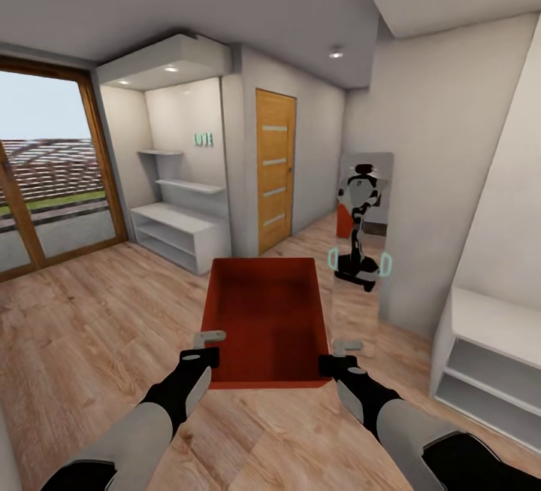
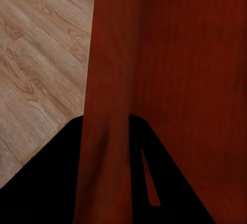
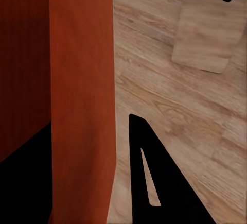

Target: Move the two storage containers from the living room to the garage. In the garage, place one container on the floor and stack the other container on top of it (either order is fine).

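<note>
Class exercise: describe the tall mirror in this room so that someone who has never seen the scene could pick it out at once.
Find the orange wooden door at the far end of the wood-plank floor. To its right, against the white wall, stands the mirror, a narrow upright panel. Unlike anything nearby, it shows the robot's own reflection.

A storage container (image 1: 267,318) hangs above the wood floor (image 1: 90,340), between the left gripper (image 1: 201,352) and the right gripper (image 1: 340,356). Ahead stands a door (image 1: 275,169), with shelves (image 1: 180,231) to its left and a mirror (image 1: 361,243), apparently leaning on the wall, to its right. A glass door (image 1: 52,175) lies far left.
</note>
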You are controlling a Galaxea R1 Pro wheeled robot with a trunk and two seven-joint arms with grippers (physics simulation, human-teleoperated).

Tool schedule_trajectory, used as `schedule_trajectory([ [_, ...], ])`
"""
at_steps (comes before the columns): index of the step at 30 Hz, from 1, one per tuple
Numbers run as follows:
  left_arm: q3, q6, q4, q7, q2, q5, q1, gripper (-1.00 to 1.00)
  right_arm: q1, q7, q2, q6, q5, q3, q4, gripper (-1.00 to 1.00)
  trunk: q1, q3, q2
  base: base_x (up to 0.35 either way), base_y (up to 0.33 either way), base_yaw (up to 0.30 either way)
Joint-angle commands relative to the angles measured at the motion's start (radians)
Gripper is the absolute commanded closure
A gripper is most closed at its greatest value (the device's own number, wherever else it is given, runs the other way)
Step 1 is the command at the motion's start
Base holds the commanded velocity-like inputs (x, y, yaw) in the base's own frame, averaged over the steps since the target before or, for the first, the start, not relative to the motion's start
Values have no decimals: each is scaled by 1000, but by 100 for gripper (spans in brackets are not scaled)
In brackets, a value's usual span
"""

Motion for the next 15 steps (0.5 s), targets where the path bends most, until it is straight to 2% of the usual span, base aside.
schedule_trajectory([
  [1, 26, 9, -3, 20, 7, -14, 0, 100, 0, -6, -7, -5, -2, -29, -1, 100, 1, 0, -1, 324, 0, 0],
  [11, 26, 9, -3, 20, 7, -14, 0, 100, 0, -7, -4, -5, -2, -29, -1, 100, 1, 0, -1, 324, 0, 1],
  [15, 26, 9, -3, 21, 7, -14, 0, 100, 0, -6, -4, -3, -1, -29, -1, 100, 1, 0, -1, 325, 0, 132],
])
